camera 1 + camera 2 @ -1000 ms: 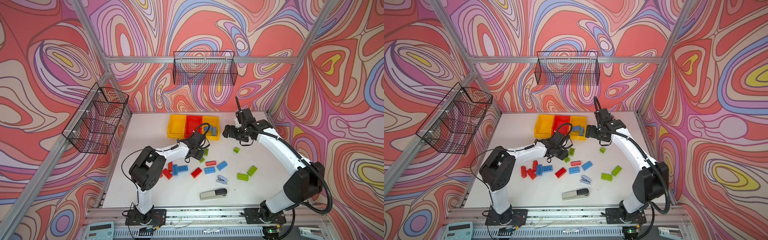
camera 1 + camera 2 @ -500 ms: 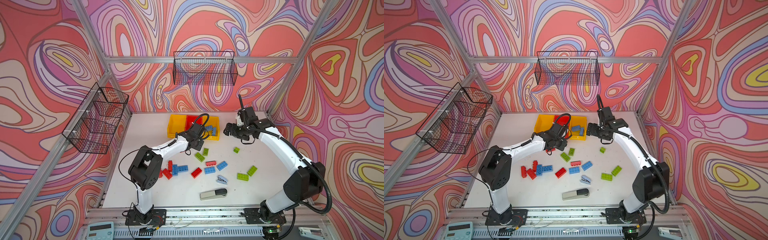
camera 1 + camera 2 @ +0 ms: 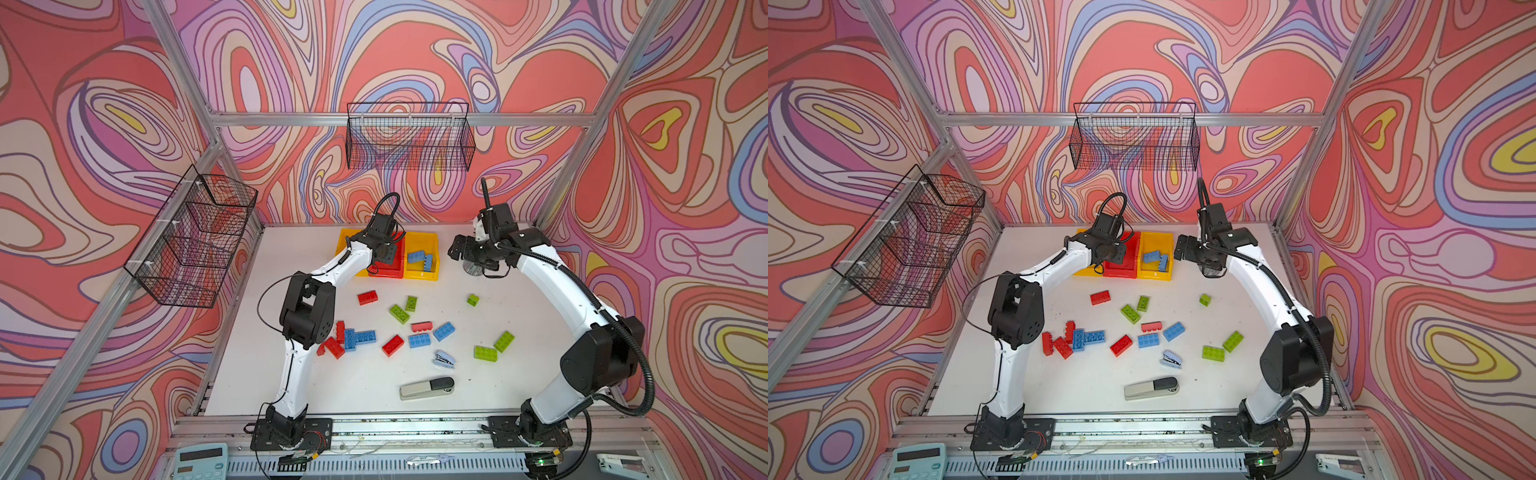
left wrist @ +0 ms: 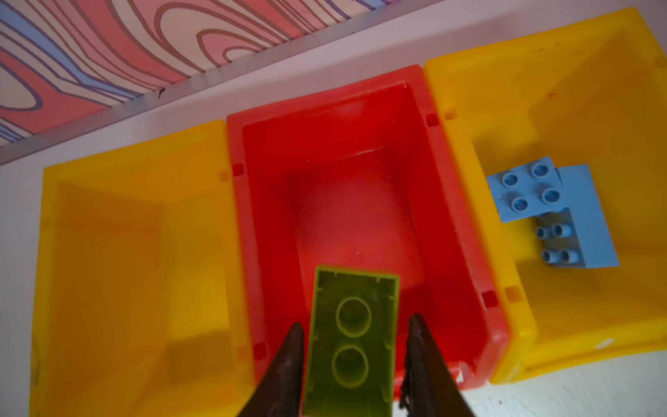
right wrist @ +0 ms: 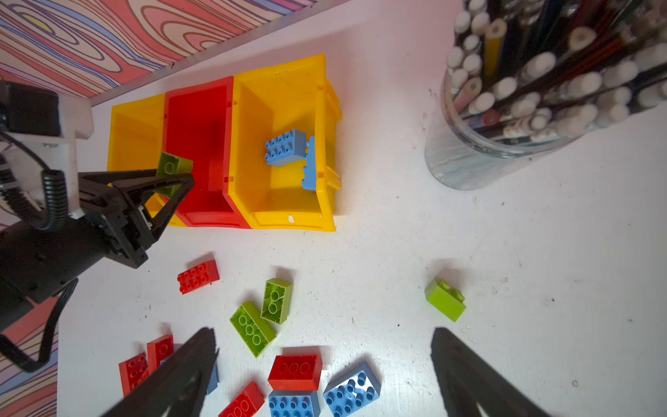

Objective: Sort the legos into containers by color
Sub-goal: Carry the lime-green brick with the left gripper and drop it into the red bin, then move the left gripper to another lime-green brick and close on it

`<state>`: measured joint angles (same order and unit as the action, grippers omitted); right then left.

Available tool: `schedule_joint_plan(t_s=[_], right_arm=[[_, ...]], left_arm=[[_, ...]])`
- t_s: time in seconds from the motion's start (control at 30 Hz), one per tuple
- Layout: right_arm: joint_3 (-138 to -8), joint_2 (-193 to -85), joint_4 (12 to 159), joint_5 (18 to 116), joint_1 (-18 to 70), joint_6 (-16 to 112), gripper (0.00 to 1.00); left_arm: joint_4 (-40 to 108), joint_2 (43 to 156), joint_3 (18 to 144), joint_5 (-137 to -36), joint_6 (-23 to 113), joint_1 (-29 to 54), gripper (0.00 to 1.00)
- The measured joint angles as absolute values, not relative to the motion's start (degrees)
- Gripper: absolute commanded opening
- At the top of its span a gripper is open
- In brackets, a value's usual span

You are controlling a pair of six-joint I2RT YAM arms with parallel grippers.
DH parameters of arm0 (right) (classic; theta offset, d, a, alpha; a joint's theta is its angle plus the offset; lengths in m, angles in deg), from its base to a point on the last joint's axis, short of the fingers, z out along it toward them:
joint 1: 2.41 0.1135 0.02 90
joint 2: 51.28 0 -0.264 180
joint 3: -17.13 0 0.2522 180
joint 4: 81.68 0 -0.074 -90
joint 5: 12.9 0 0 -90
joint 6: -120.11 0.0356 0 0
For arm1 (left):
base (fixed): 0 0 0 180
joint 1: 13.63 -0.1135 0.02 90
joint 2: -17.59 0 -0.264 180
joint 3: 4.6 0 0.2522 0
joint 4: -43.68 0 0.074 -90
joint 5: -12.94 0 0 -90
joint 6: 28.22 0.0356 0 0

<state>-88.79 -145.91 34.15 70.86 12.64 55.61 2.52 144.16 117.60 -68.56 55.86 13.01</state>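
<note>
ENTRY, bench state. L gripper [image 4: 356, 318]: over near end of red bin [image 4: 249, 216]; jaws part-way apart, thin gap visible each side betw. fingers [image 4: 281, 375] and green brick [image 4: 352, 343] in L wrist view, so loose, not clamped, as far as can be seen. Green brick: sits betw. those fingers, hollow underside toward wrist cam, above red bin's interior; R wrist view shows same green brick [image 5: 173, 164] at the fingertips. Containers: three bins joined in a row at back of table [image 3: 291, 257]; left yellow bin [image 4: 133, 162], red bin in middle, right yellow bin [image 4: 465, 180], walls touching. Right yellow bin contents: studs-up blue brick [image 4: 527, 187] resting partly on tipped blue brick [image 4: 584, 216], the latter near the bin's outer wall. R gripper [image 5: 323, 332]: jaws spread wide, holding nothing; hovers above table just right of the bins in both top views, beside pencil cup [image 5: 487, 155]. Loose legos on table, fwd of bins: lone red brick [image 3: 367, 297] nearest bins; green pair [image 3: 399, 313] just beside each other; small green brick [image 3: 472, 299] apart, toward R arm; mid cluster of red and blue bricks [image 3: 419, 340]; red/blue group [image 3: 353, 338] by L arm's elbow; two more green bricks [image 3: 485, 353] toward R. Misc: light-blue stapler [image 3: 444, 359] near mid cluster; grey-black stapler [image 3: 427, 388] nearer front edge; wire baskets [image 3: 409, 139] on walls; calculator [image 3: 200, 461] outside front rail.
</note>
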Motion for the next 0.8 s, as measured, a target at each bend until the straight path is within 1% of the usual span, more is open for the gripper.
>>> schedule_joint_plan(t_s=[0.1,0.23,0.33,0.37,0.57,0.7,0.8], right_arm=[[-89.4,-146.1,33.7,70.8,12.2,55.6,0.98],[-90.3,-146.1,33.4,70.8,12.1,55.4,0.98],[-90.4,-146.1,33.3,70.8,12.1,55.1,0.98],[-90.4,-146.1,33.2,70.8,12.1,55.0,0.98],[-89.9,-146.0,33.8,70.2,12.1,54.3,0.98],[-88.7,-145.9,34.1,69.7,12.1,53.6,0.98],[-88.5,-145.9,34.1,69.0,12.1,52.9,0.98]], left_arm=[[2.1,146.4,120.5,-68.7,55.7,12.9,0.71],[2.0,146.4,120.8,-69.6,54.8,12.9,0.78],[3.0,143.2,115.9,-70.6,53.2,13.0,0.86],[3.3,141.6,113.6,-71.0,52.7,13.0,0.87],[3.4,128.8,98.7,-71.9,48.0,14.1,0.88],[2.6,121.0,91.4,-69.2,44.9,18.6,0.88],[1.9,117.6,87.9,-67.4,41.4,23.1,0.88]])
